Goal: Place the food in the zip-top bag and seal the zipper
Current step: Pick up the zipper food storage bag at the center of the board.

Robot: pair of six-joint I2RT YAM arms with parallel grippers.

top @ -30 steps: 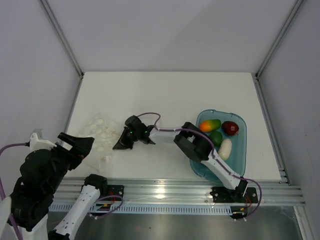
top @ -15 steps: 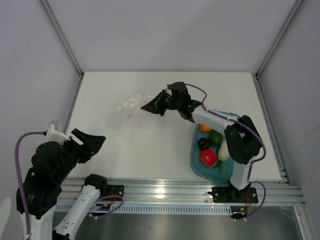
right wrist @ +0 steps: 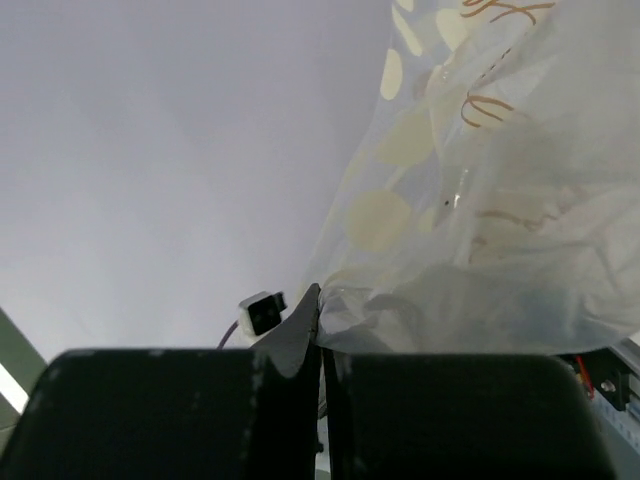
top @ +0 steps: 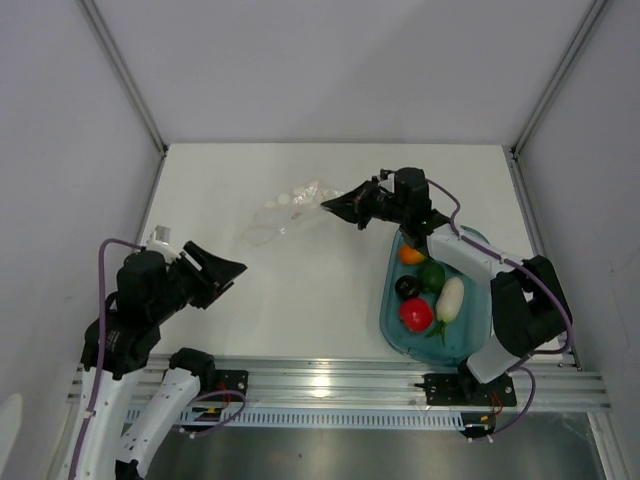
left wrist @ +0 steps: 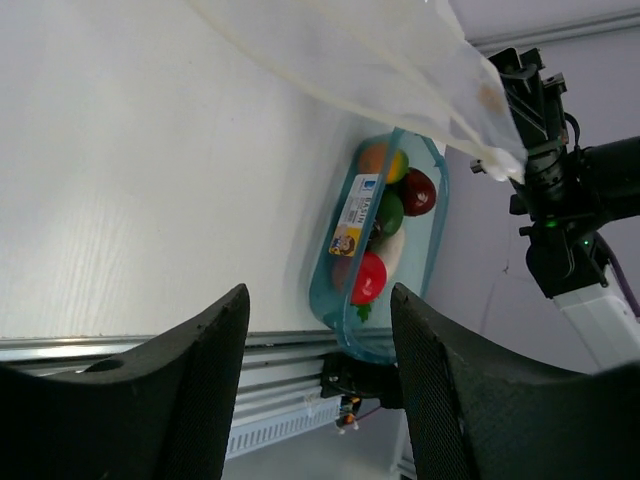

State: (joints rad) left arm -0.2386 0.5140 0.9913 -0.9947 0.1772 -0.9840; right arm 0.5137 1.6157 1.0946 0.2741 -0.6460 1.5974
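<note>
The zip-top bag [top: 285, 212] hangs clear and crinkly above the table's middle, and my right gripper [top: 338, 207] is shut on its right end. The right wrist view shows the fingers pinching the bag [right wrist: 480, 200] at its edge, my right gripper [right wrist: 321, 300] pressed tight. I cannot pick out the zipper. The food lies in the teal tray [top: 388, 318]: red tomato [top: 416, 314], white radish [top: 450, 298], dark purple piece [top: 407, 287], green piece [top: 432, 275], orange-yellow piece [top: 410, 254]. My left gripper [top: 226, 271] is open and empty, below-left of the bag, with tray [left wrist: 345, 262] and tomato [left wrist: 368, 277] ahead.
The tray sits at the near right, close to the right arm's base. An aluminium rail [top: 330, 385] runs along the table's near edge. Grey walls and slanted frame posts [top: 125, 75] close in the left, right and back.
My right gripper has carried the bag up and to the right, from the left of the table to above its middle. The left arm swung in over the table and its jaws narrowed.
</note>
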